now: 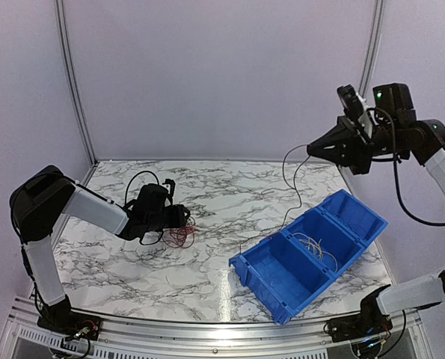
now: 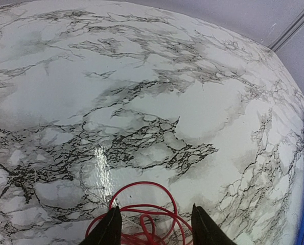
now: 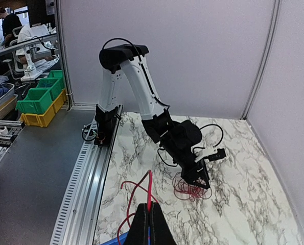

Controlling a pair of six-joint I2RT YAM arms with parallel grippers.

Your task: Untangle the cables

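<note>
Loops of red cable (image 2: 144,204) run off the bottom edge of the left wrist view, so how much of the tangle lies under the left claw (image 2: 156,212) cannot be seen there. Its two fingers stand apart with the loops between them, and nothing is pinched. From above, that claw and its wrist cover part of the same red tangle, which lies on the left half of the marble worktop (image 1: 229,202). Single wires in it cannot be told apart, nor can I tell whether other colours are mixed in.

The right claw (image 3: 149,208) hangs high above the far right part of the worktop, fingers pressed together on a cable strand (image 3: 149,186). In its own wrist view red wire rises from the tips and a bit of blue shows lower in the seam. In the top view the strand is only a hair-thin dark line dropping from the claw and curving across the worktop toward the left end of the blue bin (image 1: 357,217); its end is too fine to trace.

The bin sits at an angle on the right, split into three compartments. Pale thin wires (image 1: 315,247) lie by one divider, on which side I cannot tell. Green and yellow crates (image 3: 39,99) stand on the floor beyond the worktop.
</note>
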